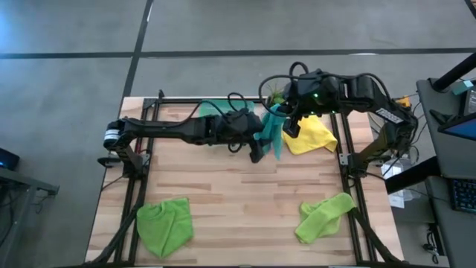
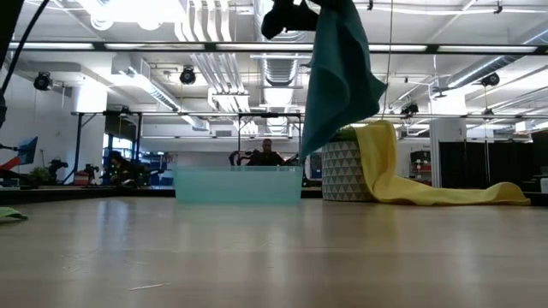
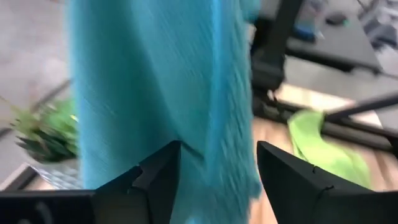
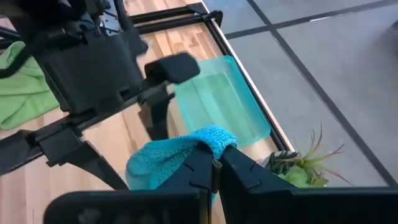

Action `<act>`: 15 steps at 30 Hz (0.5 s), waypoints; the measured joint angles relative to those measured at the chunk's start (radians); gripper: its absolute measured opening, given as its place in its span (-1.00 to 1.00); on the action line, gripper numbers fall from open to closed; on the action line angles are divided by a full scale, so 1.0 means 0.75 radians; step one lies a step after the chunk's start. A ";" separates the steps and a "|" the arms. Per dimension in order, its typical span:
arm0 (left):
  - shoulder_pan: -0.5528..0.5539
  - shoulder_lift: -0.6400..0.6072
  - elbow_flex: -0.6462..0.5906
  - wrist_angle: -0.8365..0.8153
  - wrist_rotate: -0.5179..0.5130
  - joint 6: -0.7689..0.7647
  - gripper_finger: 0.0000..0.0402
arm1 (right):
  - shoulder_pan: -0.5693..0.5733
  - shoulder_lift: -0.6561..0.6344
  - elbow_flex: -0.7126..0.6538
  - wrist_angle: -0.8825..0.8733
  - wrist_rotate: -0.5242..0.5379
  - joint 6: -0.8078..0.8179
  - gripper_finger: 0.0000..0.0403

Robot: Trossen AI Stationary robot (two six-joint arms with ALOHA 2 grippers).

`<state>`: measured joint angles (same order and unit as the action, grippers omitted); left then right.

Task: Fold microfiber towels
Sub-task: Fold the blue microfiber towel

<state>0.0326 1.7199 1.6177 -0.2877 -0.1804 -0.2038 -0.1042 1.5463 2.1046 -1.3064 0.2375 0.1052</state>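
Right claw (image 4: 213, 167) pinches teal towel (image 1: 272, 132) aloft (top edge); left claw (image 3: 217, 168) parted around it

Room: grey concrete floor (image 1: 67, 45) with dark seams; open ceiling (image 2: 214, 51) with white ducts and strip lights; far dark-framed workstations (image 2: 103, 145); desk (image 1: 454, 149) at right.

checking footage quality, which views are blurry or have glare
Left wrist view: the teal towel is smeared by motion blur between the left gripper fingers. Low view: ceiling lights glare at top left, towel dark against them. Right wrist view: sharp on the right gripper pinching the towel.
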 joint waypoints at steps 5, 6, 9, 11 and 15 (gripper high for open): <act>0.000 0.000 -0.021 -0.076 0.105 0.001 -0.20 | -0.002 -0.013 0.000 -0.002 0.000 -0.012 -0.96; 0.000 0.000 -0.021 -0.085 0.117 0.001 -0.24 | -0.002 -0.015 0.000 -0.005 0.000 -0.013 -0.96; 0.000 0.000 -0.021 -0.092 0.164 0.002 -0.37 | -0.002 -0.018 -0.003 -0.008 -0.001 -0.017 -0.96; 0.000 0.000 -0.021 -0.094 0.178 0.002 -0.47 | -0.002 -0.019 -0.004 -0.009 -0.001 -0.017 -0.96; 0.000 0.007 -0.021 -0.084 0.205 0.005 -0.67 | -0.002 -0.019 -0.004 -0.009 -0.001 -0.017 -0.96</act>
<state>0.0326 1.7254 1.6020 -0.3504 -0.0265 -0.2003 -0.1059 1.5322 2.1014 -1.3128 0.2370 0.0925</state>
